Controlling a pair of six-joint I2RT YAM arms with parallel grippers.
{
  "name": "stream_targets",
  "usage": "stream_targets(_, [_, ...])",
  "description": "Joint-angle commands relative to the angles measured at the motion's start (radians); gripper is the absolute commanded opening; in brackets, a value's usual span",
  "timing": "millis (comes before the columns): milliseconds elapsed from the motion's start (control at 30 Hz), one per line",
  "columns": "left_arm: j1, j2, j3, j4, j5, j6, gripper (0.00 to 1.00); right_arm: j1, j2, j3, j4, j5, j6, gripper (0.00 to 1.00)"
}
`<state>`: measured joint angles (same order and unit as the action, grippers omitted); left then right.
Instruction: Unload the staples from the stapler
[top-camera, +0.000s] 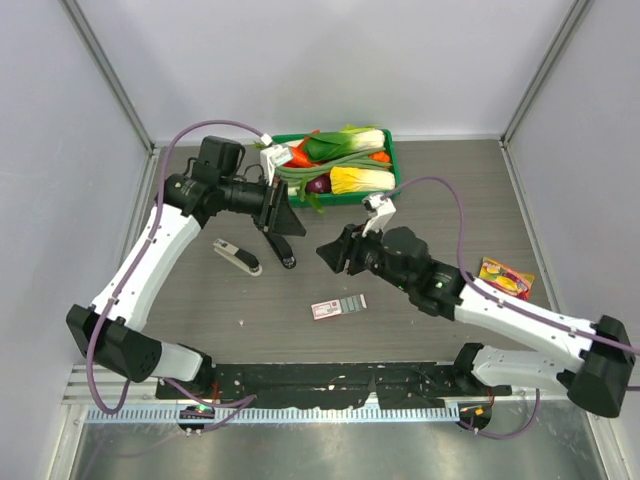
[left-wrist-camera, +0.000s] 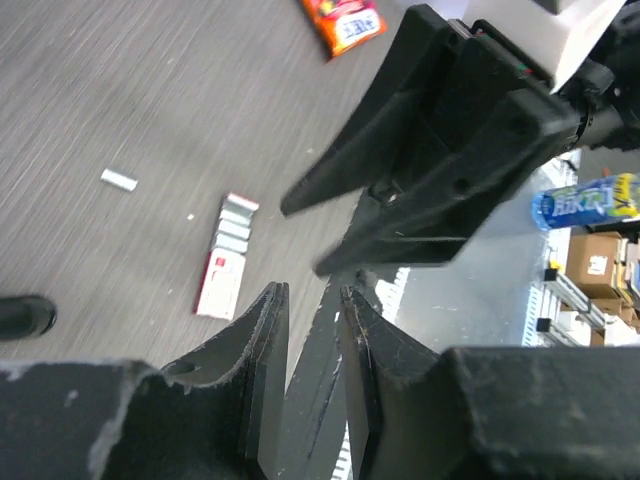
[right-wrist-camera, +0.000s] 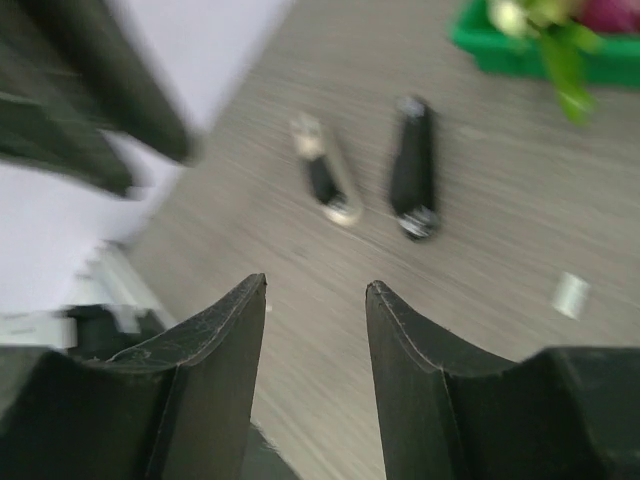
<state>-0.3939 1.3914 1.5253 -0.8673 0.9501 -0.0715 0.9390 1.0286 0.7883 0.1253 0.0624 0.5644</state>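
A black stapler (top-camera: 288, 256) lies on the wooden table, with a silver-and-black stapler (top-camera: 237, 257) to its left. Both show blurred in the right wrist view, black (right-wrist-camera: 413, 180) and silver (right-wrist-camera: 325, 185). One loose silvery staple strip (left-wrist-camera: 118, 180) lies on the table and also shows in the right wrist view (right-wrist-camera: 570, 295). My left gripper (top-camera: 285, 225) hovers above the black stapler, its jaws a narrow gap apart (left-wrist-camera: 308, 290) and empty. My right gripper (top-camera: 328, 250) is open and empty (right-wrist-camera: 316, 285), raised and facing the staplers.
A red-and-white staple box (top-camera: 338, 307) lies mid-table with its tray slid out (left-wrist-camera: 225, 255). A green bin (top-camera: 392, 170) of vegetables stands at the back. A snack packet (top-camera: 505, 277) lies at the right. A black rail (top-camera: 330, 378) runs along the near edge.
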Motion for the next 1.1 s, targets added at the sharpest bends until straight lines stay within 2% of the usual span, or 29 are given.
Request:
stream_targets(0, [0.020, 0.017, -0.034, -0.061, -0.126, 0.096, 0.31, -0.009, 0.140, 0.080, -0.344, 0.287, -0.047, 0.50])
stream_targets(333, [0.050, 0.023, -0.096, -0.094, -0.146, 0.148, 0.32, -0.009, 0.485, 0.209, -0.401, 0.432, -0.155, 0.51])
stream_targets(433, [0.053, 0.027, -0.111, -0.096, -0.162, 0.156, 0.36, -0.009, 0.547, 0.230, -0.382, 0.470, -0.167, 0.53])
stream_targets(500, [0.053, 0.028, -0.125, -0.088, -0.165, 0.153, 0.45, -0.009, 0.596, 0.253, -0.378, 0.484, -0.170, 0.54])
stream_targets(700, [0.056, 0.017, -0.134, -0.078, -0.174, 0.142, 0.58, -0.009, 0.671, 0.270, -0.343, 0.482, -0.181, 0.54])
stream_targets(867, [0.058, 0.000, -0.148, -0.073, -0.180, 0.142, 0.63, -0.009, 0.692, 0.240, -0.308, 0.485, -0.173, 0.53])
stream_targets(1067, [0.056, 0.001, -0.152, -0.084, -0.175, 0.150, 0.64, -0.012, 0.709, 0.220, -0.271, 0.481, -0.170, 0.52])
